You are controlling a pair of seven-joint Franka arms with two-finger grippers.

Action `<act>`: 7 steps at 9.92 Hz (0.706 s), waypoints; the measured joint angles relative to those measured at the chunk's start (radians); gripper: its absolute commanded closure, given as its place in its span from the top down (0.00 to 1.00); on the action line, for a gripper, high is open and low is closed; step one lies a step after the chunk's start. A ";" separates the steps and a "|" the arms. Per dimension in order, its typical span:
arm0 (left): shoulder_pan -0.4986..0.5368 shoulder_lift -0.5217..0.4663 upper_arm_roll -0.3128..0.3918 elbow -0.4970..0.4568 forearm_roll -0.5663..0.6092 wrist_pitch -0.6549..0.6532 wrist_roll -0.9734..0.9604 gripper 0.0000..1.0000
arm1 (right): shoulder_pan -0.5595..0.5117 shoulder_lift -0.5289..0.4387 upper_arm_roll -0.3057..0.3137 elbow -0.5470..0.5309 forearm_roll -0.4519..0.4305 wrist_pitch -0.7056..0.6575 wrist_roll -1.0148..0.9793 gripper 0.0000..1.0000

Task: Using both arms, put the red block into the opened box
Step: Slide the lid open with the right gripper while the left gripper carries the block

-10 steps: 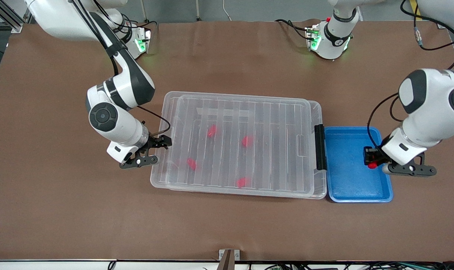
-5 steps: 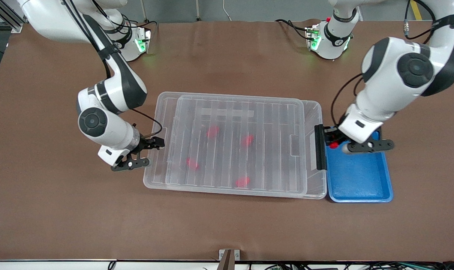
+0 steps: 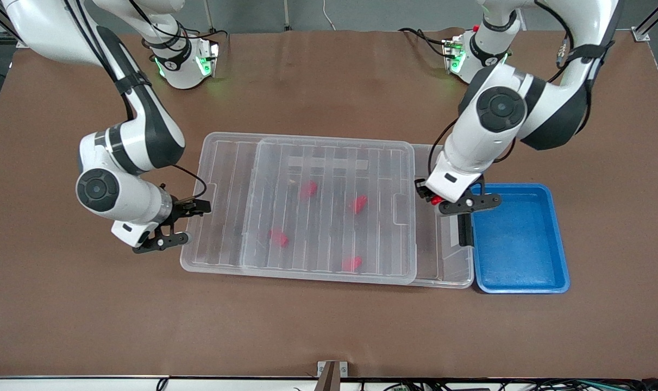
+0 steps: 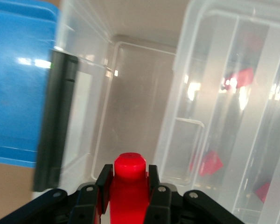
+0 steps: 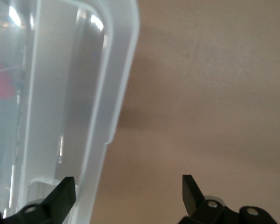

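My left gripper [image 3: 436, 200] is shut on the red block [image 3: 433, 200], with the block's round stub [image 4: 129, 163] sticking out between the fingers. It hangs over the uncovered strip of the clear box [image 3: 443, 266], beside the black clip [image 3: 464, 231]. The ribbed lid [image 3: 329, 163] covers the rest of the box and overhangs it toward the right arm's end. There my right gripper [image 3: 190, 221] stands open, its fingers straddling the lid's rim [image 5: 116, 70].
Several other red blocks [image 3: 358, 204] lie inside the box under the lid. A blue tray [image 3: 519, 244] sits against the box's clip end, toward the left arm's end of the table. Brown table surface surrounds both.
The right gripper has moved toward the right arm's end, and the lid slid with it, uncovering the clip end. The left gripper carried the red block from over the blue tray to that opening.
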 measured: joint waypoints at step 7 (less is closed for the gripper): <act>0.001 0.122 0.001 -0.083 0.109 0.146 -0.009 0.01 | -0.011 -0.024 -0.096 0.005 -0.003 -0.058 -0.124 1.00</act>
